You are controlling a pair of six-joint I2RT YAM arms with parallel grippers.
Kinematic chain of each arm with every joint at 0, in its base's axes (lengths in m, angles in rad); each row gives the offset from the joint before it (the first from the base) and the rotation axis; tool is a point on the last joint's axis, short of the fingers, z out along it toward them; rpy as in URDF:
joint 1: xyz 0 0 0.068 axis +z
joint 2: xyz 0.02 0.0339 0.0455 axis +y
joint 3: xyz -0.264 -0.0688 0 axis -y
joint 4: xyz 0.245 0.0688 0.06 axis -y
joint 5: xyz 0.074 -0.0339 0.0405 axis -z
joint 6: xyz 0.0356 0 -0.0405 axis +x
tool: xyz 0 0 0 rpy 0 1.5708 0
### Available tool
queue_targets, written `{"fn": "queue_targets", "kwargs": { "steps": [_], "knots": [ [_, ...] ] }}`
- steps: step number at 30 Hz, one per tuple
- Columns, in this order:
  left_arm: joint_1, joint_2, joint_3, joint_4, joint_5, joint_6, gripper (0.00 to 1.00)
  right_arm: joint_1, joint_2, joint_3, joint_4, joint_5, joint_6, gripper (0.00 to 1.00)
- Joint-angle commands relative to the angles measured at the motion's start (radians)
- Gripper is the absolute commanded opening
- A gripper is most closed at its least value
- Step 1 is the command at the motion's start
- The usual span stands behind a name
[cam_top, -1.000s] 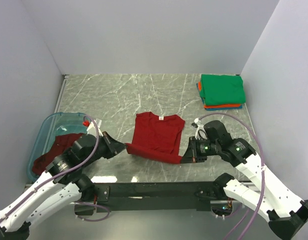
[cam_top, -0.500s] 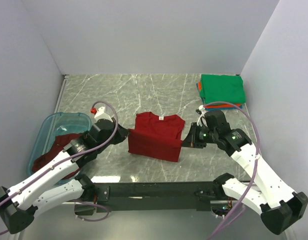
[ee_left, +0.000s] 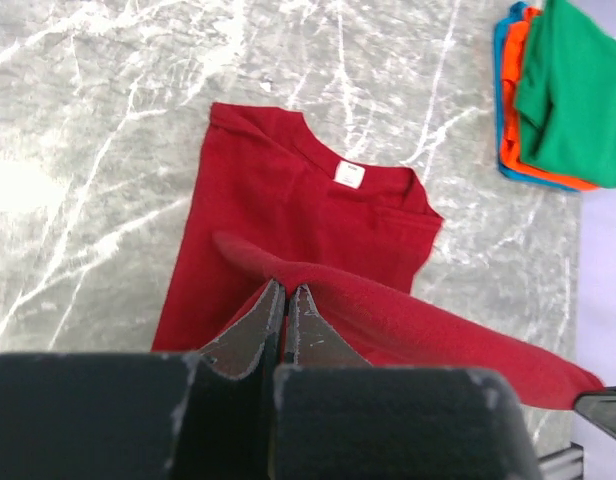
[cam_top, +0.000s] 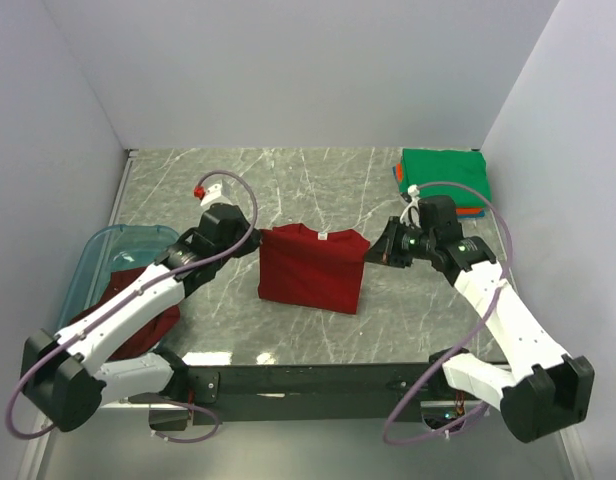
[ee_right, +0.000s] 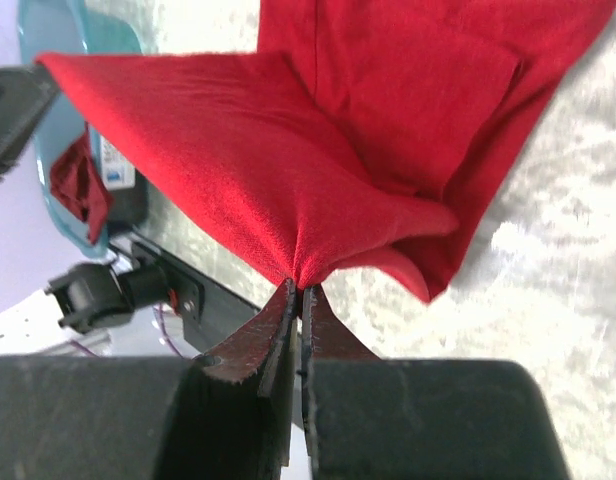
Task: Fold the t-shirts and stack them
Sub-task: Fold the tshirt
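Two hands grip the bright red t-shirt [cam_top: 313,275] at the same moment. We find the left hand [ee_left: 286,292] pinched shut on a raised edge of the shirt at its left side, with the fingertips pressed together and cloth between them. The right hand [ee_right: 298,290] is likewise clamped on the same raised edge at the shirt's right side. Between the two hands this edge runs as a taut band above the lower layer of the shirt, which lies flat on the tabletop [cam_top: 288,190].

From the top view we locate the red t-shirt at mid tabletop, collar toward the far wall, with a white label [ee_left: 348,174] showing inside the neck.

The maroon t-shirt [cam_top: 138,300] sits in the translucent blue tub [cam_top: 98,250] at the left edge of the tabletop, partly hidden by the left arm.

In the far right corner we see a folded stack, well apart from the red t-shirt. The green t-shirt [cam_top: 443,175] lies on top. The orange t-shirt [ee_left: 513,100] and the blue t-shirt [ee_left: 500,60] show only as edges beneath it.
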Motion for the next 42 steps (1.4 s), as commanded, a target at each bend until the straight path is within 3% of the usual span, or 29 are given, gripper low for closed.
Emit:
{"fn": "queue_targets", "kwargs": {
  "steps": [1,17,34,39,42],
  "knots": [
    [0.039,0.037,0.054,0.084,0.012,0.05,0.0,-0.043,0.04,0.014,0.119,-0.064,0.001,0.0],
    [0.137,0.356,0.189,0.138,0.123,0.118,0.0,-0.123,0.212,-0.002,0.211,-0.033,0.027,0.0],
    [0.18,0.661,0.371,0.089,0.124,0.145,0.01,-0.152,0.496,0.083,0.308,-0.021,0.065,0.01],
    [0.189,0.749,0.424,0.103,0.18,0.167,0.08,-0.152,0.583,0.122,0.32,0.016,0.075,0.08],
    [0.194,0.781,0.467,0.095,0.203,0.175,0.12,-0.151,0.622,0.153,0.322,0.052,0.079,0.21]
  ]
}}
